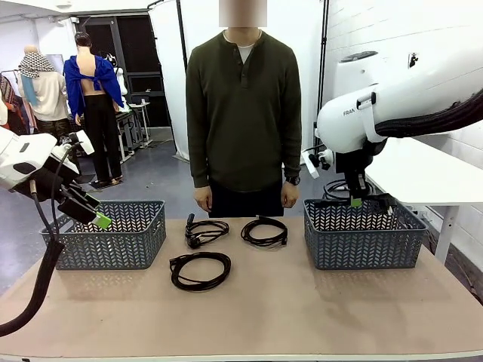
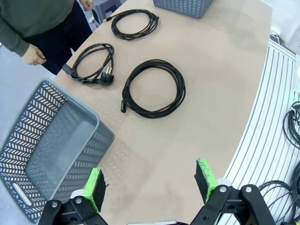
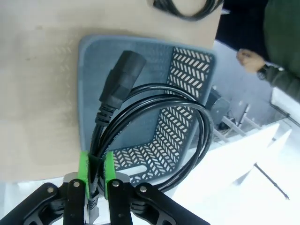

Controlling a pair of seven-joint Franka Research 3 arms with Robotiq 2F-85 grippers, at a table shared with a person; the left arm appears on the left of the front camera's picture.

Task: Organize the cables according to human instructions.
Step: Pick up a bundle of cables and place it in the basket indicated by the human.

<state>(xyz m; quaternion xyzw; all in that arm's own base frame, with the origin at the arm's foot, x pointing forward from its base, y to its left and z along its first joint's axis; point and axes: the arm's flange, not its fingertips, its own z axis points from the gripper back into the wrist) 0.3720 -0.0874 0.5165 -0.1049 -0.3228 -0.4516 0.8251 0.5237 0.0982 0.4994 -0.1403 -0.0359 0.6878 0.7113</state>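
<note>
Where the right arm [image 1: 400, 98] turns its white casing toward the front camera, the dark letters "FRA" [image 1: 349, 111] can be read before the rest curves out of sight; no other writing is legible. The right tool [image 3: 96, 168] is pinched narrow on one cable [image 3: 123, 77], its green pads pressed to the thin black cord on both sides. This cable hangs as a loose loop with a chunky black moulded plug at its end, above the open right basket [image 1: 362, 245], a grey plastic bin with a herringbone-pattern wall.

Three more cables lie on the tan worktop [image 1: 302, 309] between the two baskets, each a round coil of thin black cord. The near coil [image 2: 181, 89] is the widest and neatest ring, with a small straight connector at its edge. The middle coil [image 2: 104, 80] is looser and ends in an angled plug. The far coil [image 2: 136, 36] lies close to the right basket, near the worktop's far edge.

The left tool [image 2: 150, 183] is spread wide with nothing between its pads, hovering over the worktop beside the left basket [image 2: 28, 140], which matches the other in colour and pattern. A person [image 1: 243, 113] in a dark green top stands at the far side, arms down.
</note>
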